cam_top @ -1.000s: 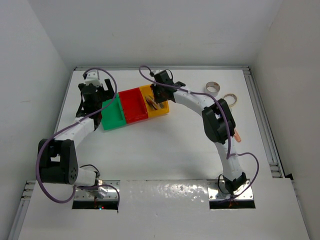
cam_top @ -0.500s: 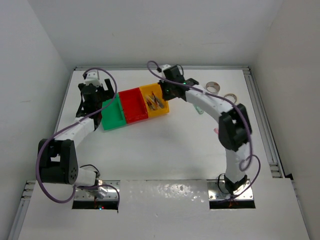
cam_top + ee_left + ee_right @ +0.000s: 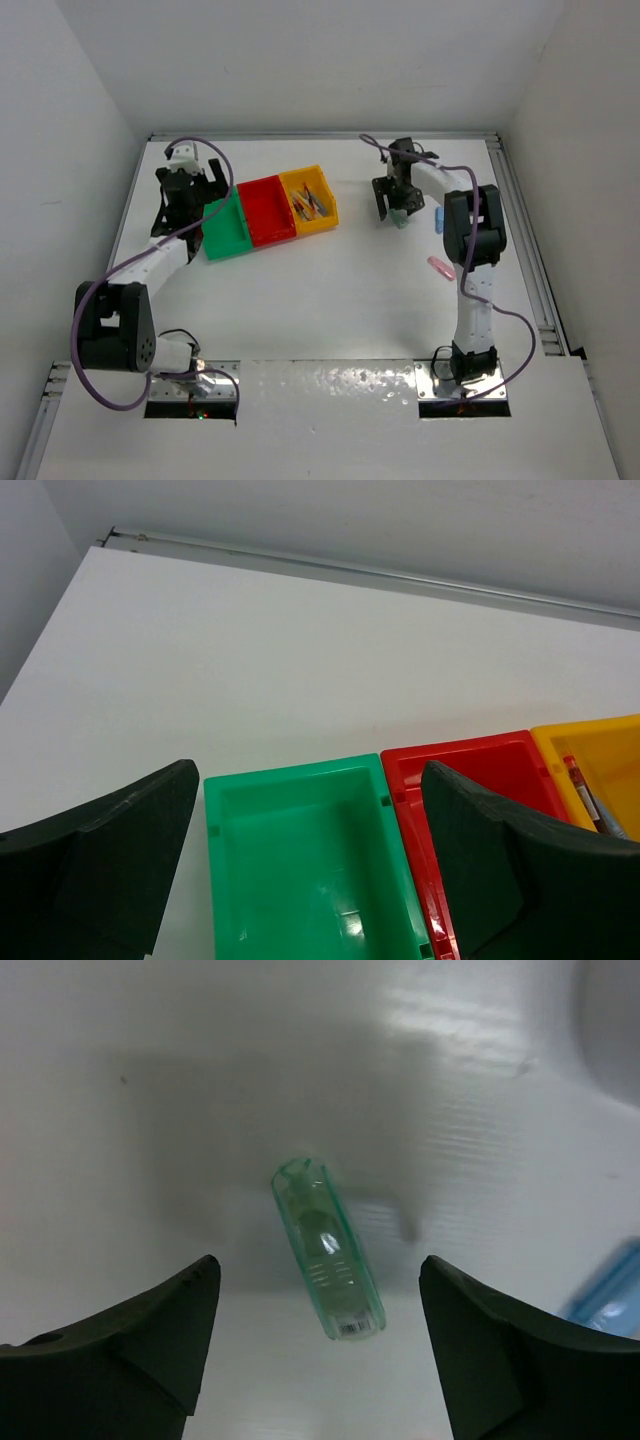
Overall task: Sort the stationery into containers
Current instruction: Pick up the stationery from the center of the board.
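Note:
A pale-green translucent stick [image 3: 327,1250] lies flat on the white table, untouched, between the fingers of my right gripper [image 3: 318,1262], which is open. From above, this gripper [image 3: 392,208] hangs over the same stick [image 3: 400,219] at the right back of the table. A blue stick [image 3: 438,220] and a pink stick [image 3: 441,267] lie close by. The green bin [image 3: 225,230], red bin [image 3: 270,212] and yellow bin [image 3: 312,188] stand joined in a row. Pens [image 3: 308,203] lie in the yellow one. My left gripper [image 3: 308,775] is open and empty over the green bin [image 3: 290,880].
The red bin [image 3: 470,770] and the green bin look bare inside. The blue stick [image 3: 610,1290] shows at the right edge of the right wrist view. A raised rail [image 3: 520,220] borders the table's right side, and white walls close in the back and both sides.
My right arm swung from the yellow bin to the right and its gripper now stands open over the pale-green stick. The left arm has not moved.

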You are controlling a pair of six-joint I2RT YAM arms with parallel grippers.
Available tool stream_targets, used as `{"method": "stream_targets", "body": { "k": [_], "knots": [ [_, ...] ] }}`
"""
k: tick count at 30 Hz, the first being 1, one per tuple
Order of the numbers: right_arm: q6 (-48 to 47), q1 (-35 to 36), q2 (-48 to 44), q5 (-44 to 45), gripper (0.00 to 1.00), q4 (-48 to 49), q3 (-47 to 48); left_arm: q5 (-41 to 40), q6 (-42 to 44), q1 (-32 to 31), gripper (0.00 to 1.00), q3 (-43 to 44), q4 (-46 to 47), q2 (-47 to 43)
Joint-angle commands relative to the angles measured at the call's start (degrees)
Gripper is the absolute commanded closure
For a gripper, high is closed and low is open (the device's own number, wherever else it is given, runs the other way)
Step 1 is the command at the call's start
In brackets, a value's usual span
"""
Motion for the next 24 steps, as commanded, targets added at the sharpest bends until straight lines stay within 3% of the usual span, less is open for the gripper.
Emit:
{"method": "stream_targets", "body": {
  "k": [1,8,9,11,12,14,20,24],
  "knots": [
    [-3.74,1.11,0.01,0.65,0.25,-1.20,1.28,-1.57,0.41,1.08,0.09,-0.24,-0.40,-3.48],
    [-2.24,0.58,2.39,-1.29,0.48,-1.00,-1.36,-2.89,6.01,1.43,0.09,3.35,-9.62,-4.89],
    [-2.16,0.66,2.31,-1.03,0.60,-1.44,-2.32,-3.33,7.08,1.78,0.09,4.84,-10.68,-4.89],
    [-1.81,0.58,1.26,-0.51,0.73,-1.53,-4.78,-4.47,9.71,1.78,0.09,7.21,-14.01,-5.50],
    [-1.54,0.58,-0.23,0.72,0.86,-1.27,-5.84,-4.91,10.51,3.17,0.10,8.01,-15.16,-5.77],
    [-1.37,0.40,-1.91,2.22,0.99,0.22,-7.95,-6.31,12.71,3.80,0.10,9.85,-18.67,-6.91],
    [0.30,1.89,-10.16,-0.76,1.00,1.19,-5.42,-13.08,13.42,6.35,0.11,12.06,-33.44,-12.61],
    [4.60,8.56,-17.37,-2.17,1.00,6.89,-4.79,-15.63,11.66,8.98,0.10,7.07,-39.78,-18.94]
  ]
}}
